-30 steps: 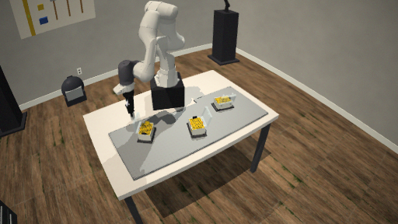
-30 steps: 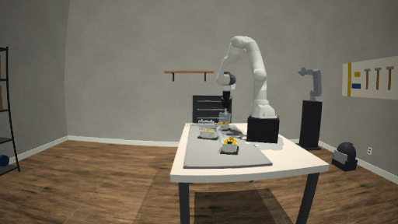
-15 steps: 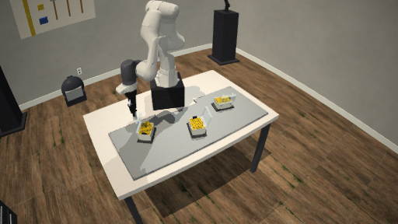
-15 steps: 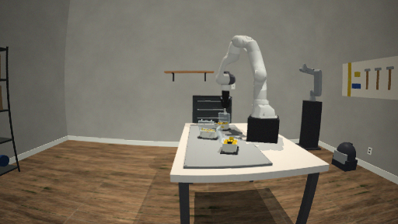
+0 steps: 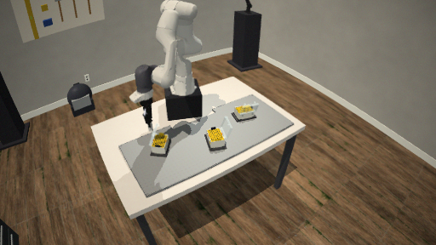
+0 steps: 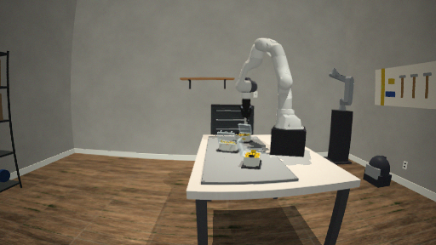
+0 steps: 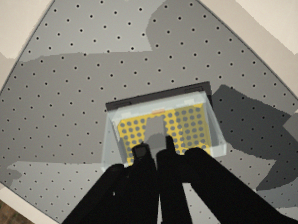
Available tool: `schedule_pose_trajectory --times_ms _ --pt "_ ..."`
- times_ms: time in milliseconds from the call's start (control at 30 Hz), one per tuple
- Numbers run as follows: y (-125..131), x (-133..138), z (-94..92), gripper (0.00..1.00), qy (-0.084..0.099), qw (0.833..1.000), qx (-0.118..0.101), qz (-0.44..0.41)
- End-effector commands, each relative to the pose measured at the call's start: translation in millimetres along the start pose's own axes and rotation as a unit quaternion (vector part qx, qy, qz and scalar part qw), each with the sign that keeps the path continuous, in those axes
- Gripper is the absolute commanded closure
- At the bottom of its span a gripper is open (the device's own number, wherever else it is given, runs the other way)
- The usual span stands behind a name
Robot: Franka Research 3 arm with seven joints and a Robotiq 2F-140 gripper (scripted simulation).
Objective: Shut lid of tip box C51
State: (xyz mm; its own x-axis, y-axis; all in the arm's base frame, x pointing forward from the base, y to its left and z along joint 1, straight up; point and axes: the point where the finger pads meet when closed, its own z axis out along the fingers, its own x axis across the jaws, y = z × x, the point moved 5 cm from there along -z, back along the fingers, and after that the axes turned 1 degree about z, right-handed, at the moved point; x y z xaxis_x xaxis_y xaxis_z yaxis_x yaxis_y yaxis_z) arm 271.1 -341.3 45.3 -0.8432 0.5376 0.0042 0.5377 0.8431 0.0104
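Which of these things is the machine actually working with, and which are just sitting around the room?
Part of the job:
- claw, shut and empty
- box under the claw
- middle box
- far box
- grey mat

Just lying about:
- black pedestal
- dark dome by the wall
- wall poster
- wall shelf

Three tip boxes (image 5: 216,137) in a row on a mat (image 5: 179,163), mat on table (image 5: 111,140), arm base (image 5: 183,104) behind them

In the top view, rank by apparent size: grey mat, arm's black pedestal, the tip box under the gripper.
1. Grey mat
2. Black pedestal
3. Tip box, smallest by far
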Motion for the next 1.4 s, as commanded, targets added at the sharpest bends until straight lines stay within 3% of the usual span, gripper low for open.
schedule_pose_trajectory --times_ms 0,500,1100,1367 --pt "4 0 -1.0 1.0 -0.001 1.0 0.002 0.01" --pt "21 0 -3.3 1.0 -0.001 1.0 0.002 0.01" --pt "21 0 -3.3 1.0 -0.001 1.0 0.002 0.01" --pt "21 0 -19.3 1.0 -0.001 1.0 0.002 0.01"
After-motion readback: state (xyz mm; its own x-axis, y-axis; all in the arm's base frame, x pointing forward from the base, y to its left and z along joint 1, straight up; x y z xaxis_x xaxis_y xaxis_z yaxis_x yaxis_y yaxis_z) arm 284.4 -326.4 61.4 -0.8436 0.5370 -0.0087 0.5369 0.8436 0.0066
